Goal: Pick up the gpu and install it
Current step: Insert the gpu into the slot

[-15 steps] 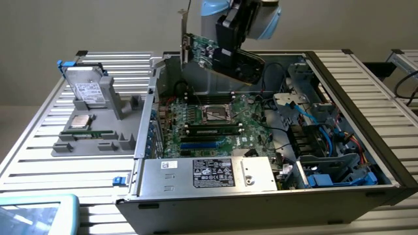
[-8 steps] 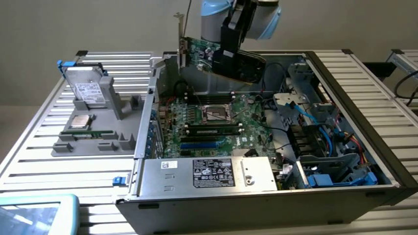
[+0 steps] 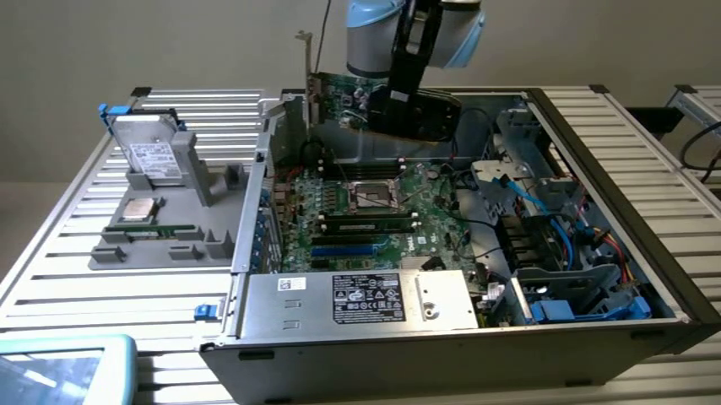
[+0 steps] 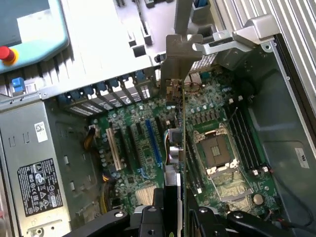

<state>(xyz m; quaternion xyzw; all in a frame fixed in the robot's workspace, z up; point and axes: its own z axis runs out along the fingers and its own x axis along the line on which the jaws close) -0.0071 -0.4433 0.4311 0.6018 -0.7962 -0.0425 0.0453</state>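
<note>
The gpu (image 3: pixel 338 95) is a green circuit card with a silver end bracket. It hangs upright above the back of the open computer case (image 3: pixel 609 169), clear of the motherboard (image 3: pixel 372 211). My gripper (image 3: pixel 389 114) is shut on the card's edge. In the wrist view the gpu (image 4: pixel 183 123) shows edge-on, its bracket (image 4: pixel 180 54) towards the case's rear slot covers. My gripper (image 4: pixel 174 200) clamps the card from both sides. The card hovers over the board between the blue slot (image 4: pixel 152 143) and the CPU socket (image 4: pixel 217 150).
A grey holder (image 3: pixel 169 245) at the exterior view's left carries a silver hard drive (image 3: pixel 152 156), a chip (image 3: pixel 138 209) and a memory stick (image 3: pixel 158 229). The power supply (image 3: pixel 349 299) fills the case's front. Cables and drive bays (image 3: pixel 563 253) crowd the exterior view's right. A teach pendant (image 3: pixel 62 371) lies nearby.
</note>
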